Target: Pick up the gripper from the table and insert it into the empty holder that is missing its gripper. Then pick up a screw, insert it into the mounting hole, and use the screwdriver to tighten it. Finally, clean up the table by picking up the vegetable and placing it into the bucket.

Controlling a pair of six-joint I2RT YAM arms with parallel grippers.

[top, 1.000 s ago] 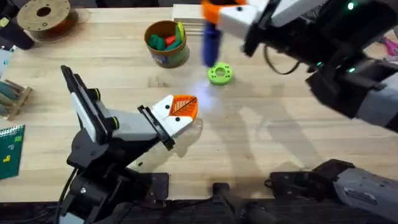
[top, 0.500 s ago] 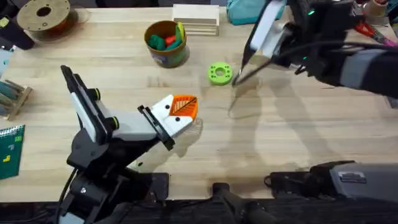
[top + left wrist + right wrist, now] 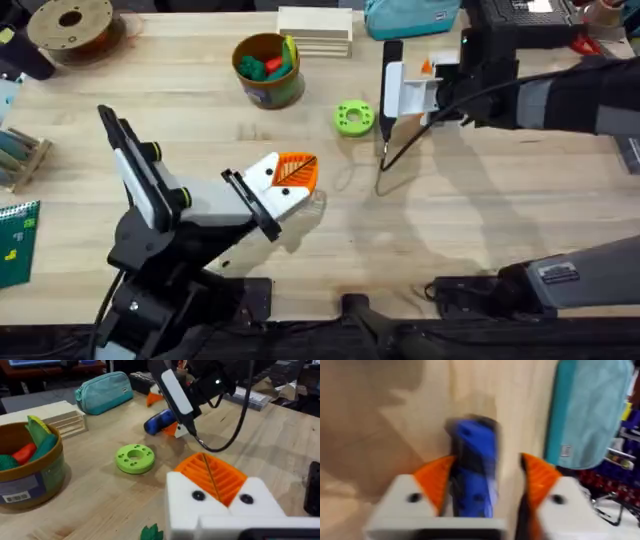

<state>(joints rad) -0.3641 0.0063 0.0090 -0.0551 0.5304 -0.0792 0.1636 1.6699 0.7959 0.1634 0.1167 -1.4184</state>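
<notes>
Now, left gripper [image 3: 290,180]: near side, orange pads pressed together, holding nothing.
Right gripper [image 3: 485,480]: far side, pads spread either side of the screwdriver [image 3: 472,467].
Screwdriver axis: lying along the gap between the fingers.
Nearer arm: right, by far.

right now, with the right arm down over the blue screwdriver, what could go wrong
1. The screwdriver sits off-centre in the open right gripper, nearer one of its fingers; closing might push or roll it rather than clamp it squarely.
2. A black cable loops from that arm to its wrist camera mount beside the green disc and could snag or drag it on lifting.
3. The teal pouch lies close by; a finger may bump it.
</notes>
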